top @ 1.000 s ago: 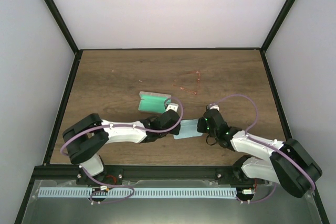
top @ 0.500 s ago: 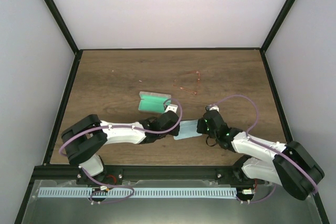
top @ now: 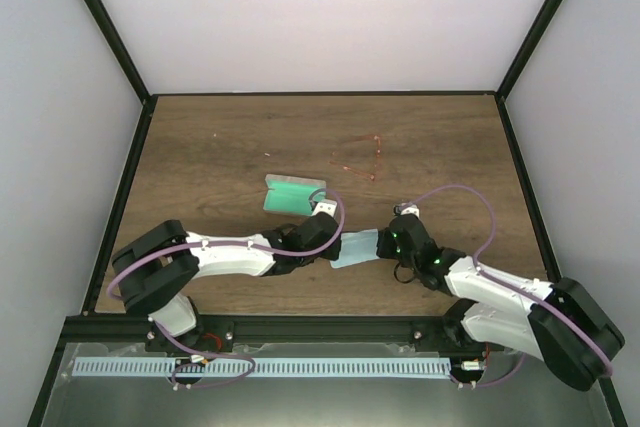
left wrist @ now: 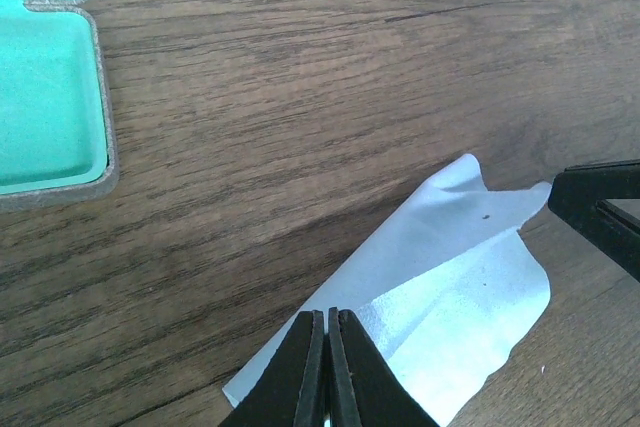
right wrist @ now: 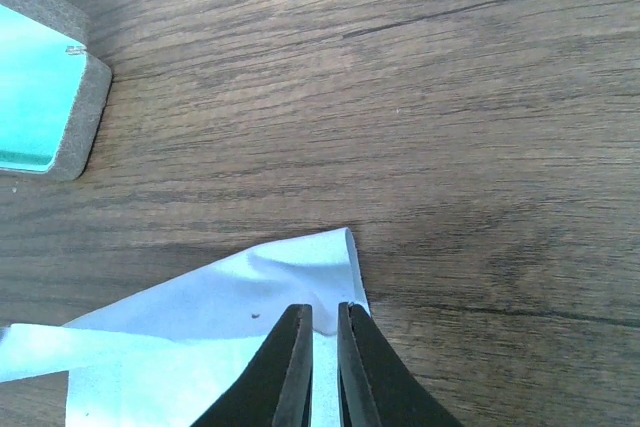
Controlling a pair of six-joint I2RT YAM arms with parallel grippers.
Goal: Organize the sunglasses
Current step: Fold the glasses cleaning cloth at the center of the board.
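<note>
The sunglasses (top: 362,158), a thin red wire frame, lie on the wood at the middle back, far from both grippers. The pale blue cloth (top: 357,247) is stretched between the two grippers in front of them. My left gripper (top: 333,250) is shut on the cloth's left edge (left wrist: 327,315). My right gripper (top: 381,244) pinches the cloth's right corner (right wrist: 325,309), and a fold of the cloth (right wrist: 200,332) rises ahead of its fingers. In the left wrist view the cloth (left wrist: 450,282) lies partly folded, with the right gripper's fingers (left wrist: 600,209) at its far corner.
The open grey case with green lining (top: 293,195) lies just behind the left wrist and left of the sunglasses; it also shows as the case (left wrist: 45,97) and the case (right wrist: 45,97) in the wrist views. Black frame rails border the table (top: 200,147).
Both grippers have drifted slightly toward the near edge, still holding the cloth, which has shifted a little. The sunglasses and the case have not moved.
</note>
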